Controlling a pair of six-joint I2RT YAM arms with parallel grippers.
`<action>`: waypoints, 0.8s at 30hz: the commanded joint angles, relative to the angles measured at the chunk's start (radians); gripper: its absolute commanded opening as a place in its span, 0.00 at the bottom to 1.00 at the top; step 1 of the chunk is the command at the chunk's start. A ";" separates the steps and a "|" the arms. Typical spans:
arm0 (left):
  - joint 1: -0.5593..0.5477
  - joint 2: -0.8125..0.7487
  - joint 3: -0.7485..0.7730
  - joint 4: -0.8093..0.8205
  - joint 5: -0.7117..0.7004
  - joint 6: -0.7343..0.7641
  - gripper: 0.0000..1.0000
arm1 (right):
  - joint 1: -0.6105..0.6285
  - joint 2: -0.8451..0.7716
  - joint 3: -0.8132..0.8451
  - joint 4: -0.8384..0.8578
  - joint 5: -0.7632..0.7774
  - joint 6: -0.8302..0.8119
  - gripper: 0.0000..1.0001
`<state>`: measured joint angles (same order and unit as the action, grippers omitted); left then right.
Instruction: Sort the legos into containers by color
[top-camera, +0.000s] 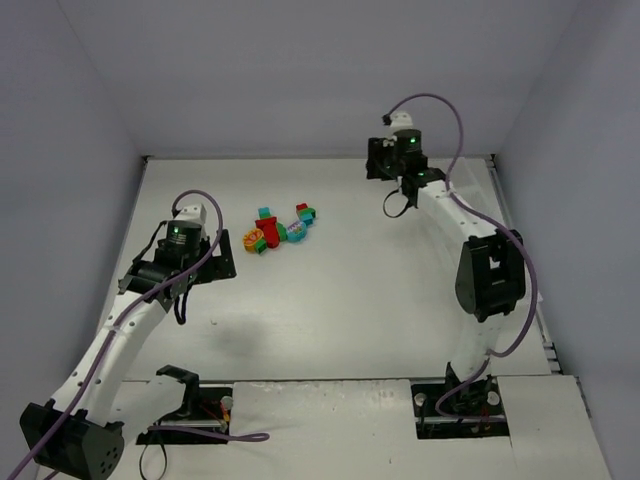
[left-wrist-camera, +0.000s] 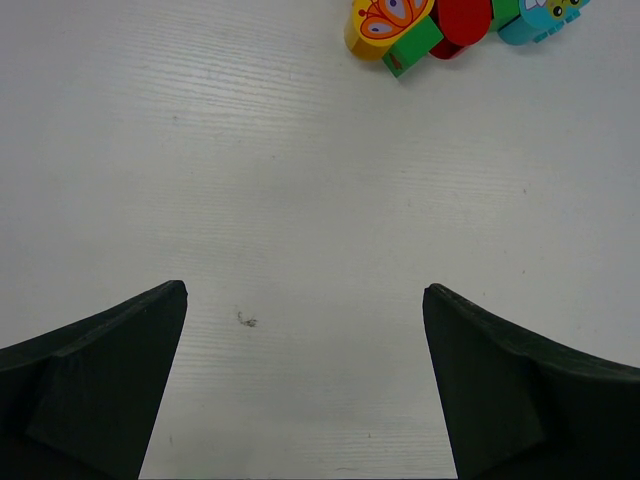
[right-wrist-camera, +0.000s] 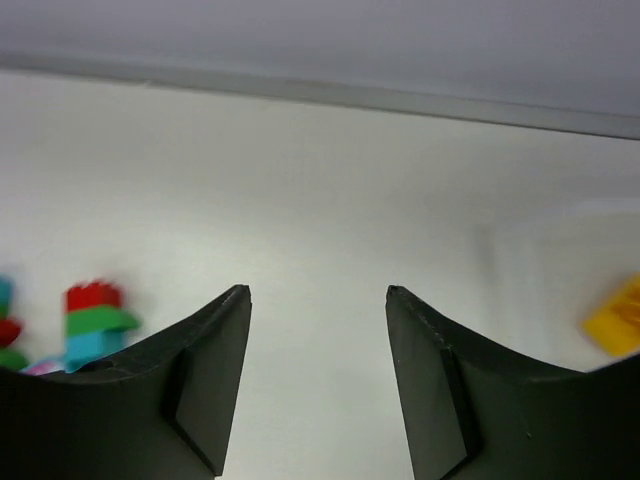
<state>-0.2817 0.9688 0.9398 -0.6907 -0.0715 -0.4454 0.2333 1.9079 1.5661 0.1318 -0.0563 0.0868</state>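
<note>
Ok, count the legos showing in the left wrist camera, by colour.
Yellow lego: 1
Green legos: 2
Red lego: 1
Teal lego: 1
Total: 5, most of them cut off by the picture's top edge.

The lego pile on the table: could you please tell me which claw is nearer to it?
Left. The left claw is just left of the lego pile; the right claw is much farther off, to its right near the back wall.
</note>
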 joint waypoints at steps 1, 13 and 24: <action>-0.005 -0.007 0.042 0.043 0.016 0.019 0.97 | 0.119 -0.023 -0.034 0.026 -0.112 -0.025 0.52; -0.005 -0.068 0.027 0.003 0.022 0.020 0.97 | 0.343 0.154 0.035 0.026 -0.025 0.105 0.60; -0.005 -0.134 0.002 -0.032 0.032 -0.018 0.97 | 0.380 0.368 0.281 0.011 0.044 0.131 0.64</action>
<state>-0.2817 0.8532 0.9344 -0.7277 -0.0479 -0.4454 0.6094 2.2692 1.7618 0.1005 -0.0544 0.2066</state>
